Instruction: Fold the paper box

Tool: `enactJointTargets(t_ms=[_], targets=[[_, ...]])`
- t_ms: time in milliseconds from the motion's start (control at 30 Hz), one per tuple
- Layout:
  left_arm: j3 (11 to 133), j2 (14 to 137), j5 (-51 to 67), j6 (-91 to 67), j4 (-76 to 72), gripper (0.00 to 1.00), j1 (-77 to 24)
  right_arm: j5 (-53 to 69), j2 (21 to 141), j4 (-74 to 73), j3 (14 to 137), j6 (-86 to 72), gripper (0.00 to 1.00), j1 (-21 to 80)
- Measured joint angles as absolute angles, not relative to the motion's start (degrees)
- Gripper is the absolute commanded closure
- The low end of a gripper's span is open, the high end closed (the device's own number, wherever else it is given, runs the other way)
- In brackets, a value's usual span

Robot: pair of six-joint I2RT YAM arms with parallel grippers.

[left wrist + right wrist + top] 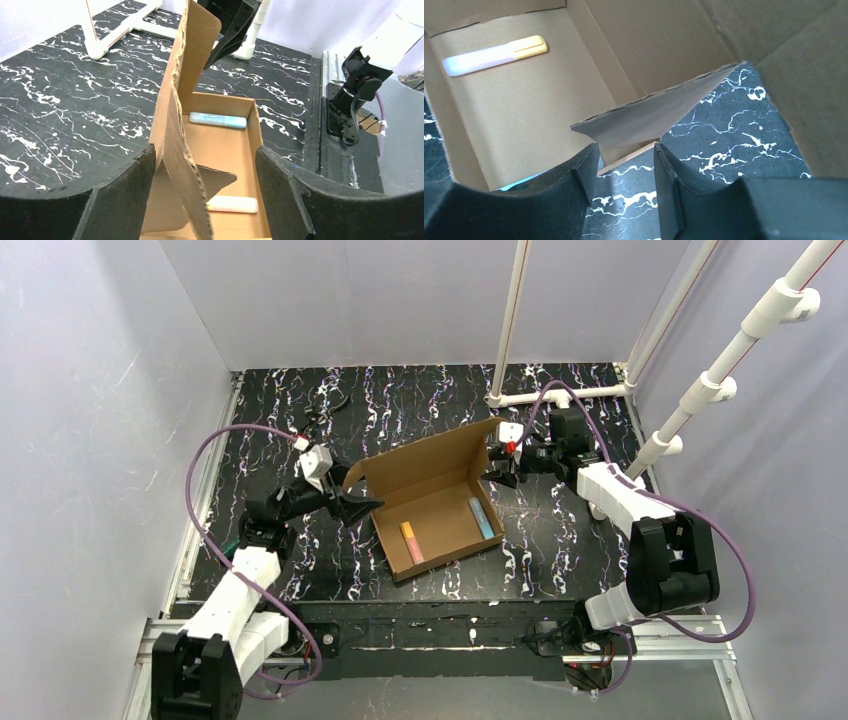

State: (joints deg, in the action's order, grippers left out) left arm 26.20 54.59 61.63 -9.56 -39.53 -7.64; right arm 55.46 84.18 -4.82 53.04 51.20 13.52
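Paper box (440,510) at centre of table (250,420), lid (425,455) upright, not yet closed. Showed left gripper (205,150) spread wide astride the left flap (175,145); right gripper (626,147) parted, unclamped, just beside the right flap (654,120). Needed both flaps swung inward evenly before lowering the lid.

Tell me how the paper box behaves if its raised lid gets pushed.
Probably light: the paper box is thin cardboard, so it may slide on the table. The upright lid looks bendy, wavy in the left wrist view, and would likely fold at its crease. The orange marker and blue marker inside could shift.
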Motion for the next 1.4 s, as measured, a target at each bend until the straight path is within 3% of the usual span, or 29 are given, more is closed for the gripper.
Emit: enactJointTargets(t_ms=[267,900,1200,1400], targets=[[23.4,45.3,60.3,-12.8,-32.2,0.28,-7.6,55.6,82.2,-8.2,51.5,53.3,0.48,13.5],[21.5,32.9,56.0,-33.0,-23.5,0.23,-7.6,48.7,70.0,-34.2,44.2,75.6,0.33,8.0],[35.2,28.2,51.5,-33.4,3.2,0.21,-7.6,39.9,61.8,-49.5,42.1,82.6,0.35,7.1],[42.6,28.9,45.8,-30.2,16.1,0.27,-7.6,34.8,57.8,-54.7,40.7,82.3,0.39,5.7]])
